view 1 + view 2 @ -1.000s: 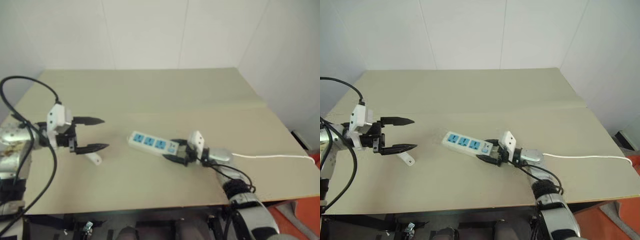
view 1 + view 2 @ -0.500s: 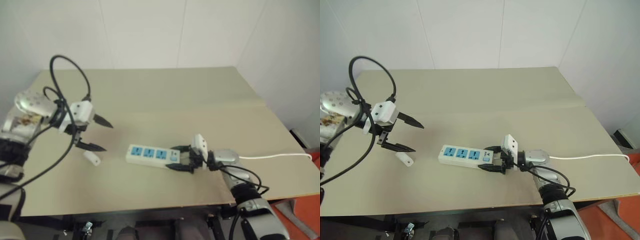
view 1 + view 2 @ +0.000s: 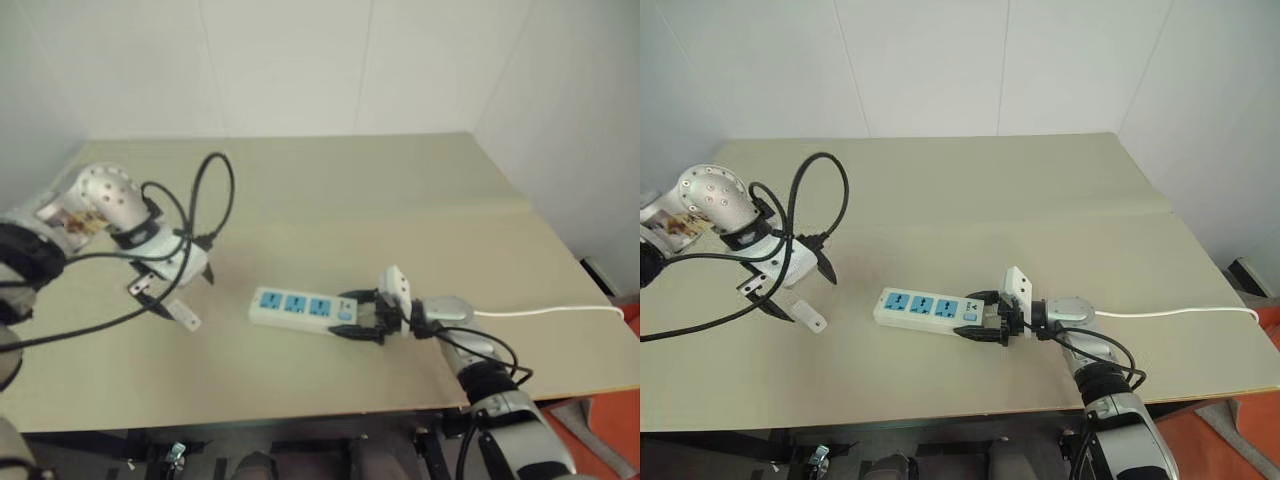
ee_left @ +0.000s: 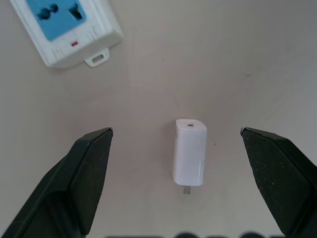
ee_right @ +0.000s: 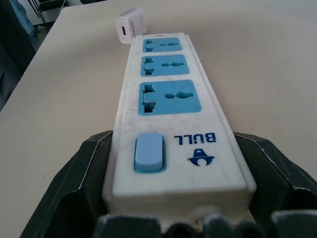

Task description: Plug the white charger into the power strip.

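Lying flat on the beige table, the small white plastic charger (image 4: 189, 151) sits between the left gripper's (image 4: 176, 144) wide-spread black fingers, untouched.

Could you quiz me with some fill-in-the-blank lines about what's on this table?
1. The white charger lies on the table between the fingers of the ____ gripper.
2. The power strip has ____ blue sockets.
3. The right gripper is shut on the strip's ____ end.
4. The left gripper's jaws stand ____.

Missing words: left; three; switch; open
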Controlling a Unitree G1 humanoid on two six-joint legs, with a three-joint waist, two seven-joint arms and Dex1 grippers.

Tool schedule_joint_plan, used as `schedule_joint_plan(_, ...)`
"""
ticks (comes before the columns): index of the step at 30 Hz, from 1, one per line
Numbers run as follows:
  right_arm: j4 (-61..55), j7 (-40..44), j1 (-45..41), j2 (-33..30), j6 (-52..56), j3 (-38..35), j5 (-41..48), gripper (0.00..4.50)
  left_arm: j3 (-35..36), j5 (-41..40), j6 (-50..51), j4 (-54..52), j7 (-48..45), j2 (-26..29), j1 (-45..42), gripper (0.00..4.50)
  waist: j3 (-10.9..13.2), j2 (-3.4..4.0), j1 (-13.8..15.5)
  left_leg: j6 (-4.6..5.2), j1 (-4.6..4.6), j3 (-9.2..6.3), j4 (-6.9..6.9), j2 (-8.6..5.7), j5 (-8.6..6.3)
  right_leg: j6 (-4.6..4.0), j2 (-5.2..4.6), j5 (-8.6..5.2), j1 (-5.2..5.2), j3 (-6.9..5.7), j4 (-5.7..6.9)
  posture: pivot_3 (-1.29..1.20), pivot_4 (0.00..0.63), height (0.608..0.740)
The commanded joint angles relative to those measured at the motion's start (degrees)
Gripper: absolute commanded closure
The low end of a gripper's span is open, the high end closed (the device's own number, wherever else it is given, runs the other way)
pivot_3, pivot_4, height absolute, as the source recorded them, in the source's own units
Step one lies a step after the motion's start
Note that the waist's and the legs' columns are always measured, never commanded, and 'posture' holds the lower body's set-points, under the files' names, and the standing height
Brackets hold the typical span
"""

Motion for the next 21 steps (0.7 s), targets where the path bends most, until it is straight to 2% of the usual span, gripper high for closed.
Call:
schedule_joint_plan(1,-1.04,-1.39,0.3,0.2,-0.03,0.73,-0.75,1.08,-0.95,0.68,-5.3,3.04,-0.16,-0.57,-1.59,0.0,0.0,0.0,0.03,0.0,-0.02,0.0,0.01,0.0,0.0,0.0,0.0,0.0,-0.02,0.0,0.0,0.0,0.15,0.74)
schedule_joint_plan(6,-1.55,-2.45,0.51,0.04,0.16,1.05,-0.67,1.08,-3.19,-2.32,-8.34,2.07,-0.16,-0.41,-1.33,0.0,0.0,0.0,0.01,0.0,-0.04,0.0,0.03,0.0,0.0,0.0,0.0,0.0,-0.03,0.0,0.01,0.0,0.15,0.74)
schedule_joint_plan(21,-2.62,-4.68,1.56,-0.54,0.2,1.92,-1.61,1.08,-0.5,6.68,-15.91,8.43,-0.16,-4.77,1.19,0.0,-0.01,-0.01,0.12,0.01,-0.04,0.0,0.08,-0.01,0.0,0.0,0.0,0.01,-0.03,0.01,0.06,0.0,0.15,0.74)
